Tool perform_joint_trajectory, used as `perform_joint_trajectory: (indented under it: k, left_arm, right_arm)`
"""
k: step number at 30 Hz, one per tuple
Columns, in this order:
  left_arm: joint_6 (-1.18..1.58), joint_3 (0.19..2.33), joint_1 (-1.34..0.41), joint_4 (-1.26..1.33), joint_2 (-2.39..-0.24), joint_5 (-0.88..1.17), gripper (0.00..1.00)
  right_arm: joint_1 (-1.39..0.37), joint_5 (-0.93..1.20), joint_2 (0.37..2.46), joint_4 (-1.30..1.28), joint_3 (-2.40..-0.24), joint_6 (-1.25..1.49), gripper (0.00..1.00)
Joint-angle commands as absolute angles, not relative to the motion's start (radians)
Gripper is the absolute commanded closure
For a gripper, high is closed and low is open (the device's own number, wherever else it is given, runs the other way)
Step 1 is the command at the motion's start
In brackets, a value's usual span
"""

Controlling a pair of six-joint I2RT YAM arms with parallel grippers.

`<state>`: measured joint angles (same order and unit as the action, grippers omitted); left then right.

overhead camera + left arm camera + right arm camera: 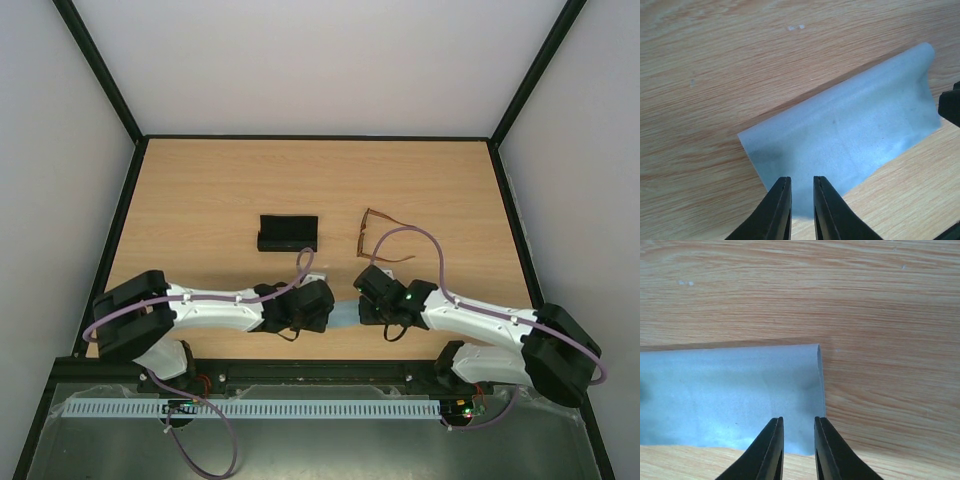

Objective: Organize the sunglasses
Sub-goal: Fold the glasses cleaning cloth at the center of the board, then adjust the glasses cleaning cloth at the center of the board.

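cloth (345,312), top view: only a pale strip shows between the two wrists, the rest is hidden under them.
cloth, right wrist view: runs off the left edge.
left gripper (802,181): fingers cut off by the lower edge; narrow gap over the cloth's near edge, a pinch cannot be told.
right gripper (799,420): the same, grip unclear.
sunglasses (376,238): too small to make out the lenses; the cable (408,229) covers part of a temple arm.
case (288,232): too small to tell whether open.
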<state>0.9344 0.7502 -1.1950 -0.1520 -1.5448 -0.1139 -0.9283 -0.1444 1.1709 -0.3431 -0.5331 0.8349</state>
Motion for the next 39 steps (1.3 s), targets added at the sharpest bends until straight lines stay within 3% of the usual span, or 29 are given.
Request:
perform_joint_trajectory:
  k: [1, 9, 10, 14, 17, 28, 35, 39]
  left_arm:
    - [0.952, 0.736, -1.204, -0.194, -1.482, -0.142, 0.84]
    - [0.970, 0.745, -1.203, -0.256, -1.406, -0.160, 0.57]
    - [0.967, 0.749, -1.203, -0.256, -1.413, -0.156, 0.58]
    - [0.959, 0.771, -1.203, -0.238, -1.469, -0.137, 0.85]
    - [0.953, 0.793, -1.201, -0.216, -1.517, -0.118, 0.94]
    - [0.963, 0.791, -1.129, -0.117, -1.574, -0.084, 0.98]
    - [1.046, 0.642, -1.115, -0.042, -1.401, -0.130, 0.90]
    - [1.069, 0.552, -1.097, 0.088, -1.351, -0.041, 0.90]
  right_arm:
    - [-0.943, -0.143, 1.124, -0.419, -0.524, 0.861, 0.80]
    - [-0.942, -0.157, 1.045, -0.468, -0.551, 0.871, 0.78]
    - [-0.943, -0.166, 1.052, -0.468, -0.558, 0.865, 0.78]
    - [-0.943, -0.183, 1.124, -0.440, -0.591, 0.840, 0.81]
    - [-0.943, -0.192, 1.189, -0.411, -0.620, 0.824, 0.87]
    - [-0.931, -0.138, 1.385, -0.278, -0.707, 0.785, 0.91]
    - [-0.902, -0.009, 1.389, -0.159, -0.679, 0.795, 0.89]
    - [-0.879, 0.058, 1.384, -0.112, -0.648, 0.796, 0.90]
